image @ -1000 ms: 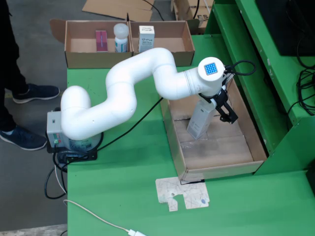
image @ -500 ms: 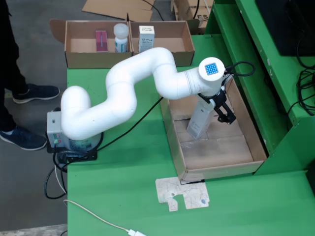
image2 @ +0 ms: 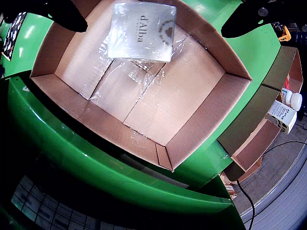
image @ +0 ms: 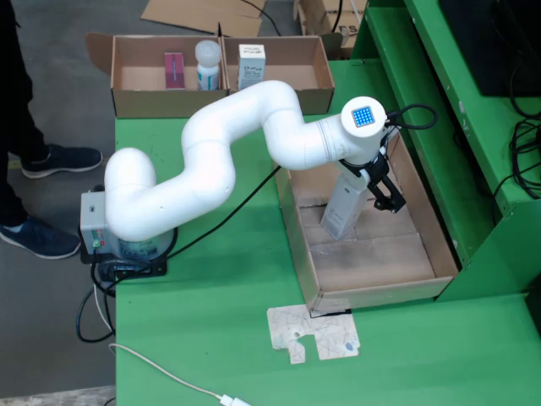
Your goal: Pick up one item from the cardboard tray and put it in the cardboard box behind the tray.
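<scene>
My gripper [image: 380, 193] hangs over the large cardboard box [image: 382, 293] on the right of the still view. In the wrist view its dark fingers [image2: 62, 14] stand wide apart at the top corners. A white "d'Alba" carton [image2: 141, 32] sits between them with a gap on each side. In the still view the carton [image: 343, 210] stands tilted on the box floor just left of the gripper. The cardboard tray [image: 221, 103] at the back holds a pink box [image: 173, 69], a white bottle [image: 208, 63] and a white carton [image: 251, 65].
The box floor [image2: 158, 103] is taped and bare apart from the carton. A flat cardboard scrap [image: 314, 334] lies on the green table in front of the box. A green frame [image: 439, 93] rises at the right. A person's legs [image: 25, 152] stand at the left. Cables run by the robot base [image: 127, 254].
</scene>
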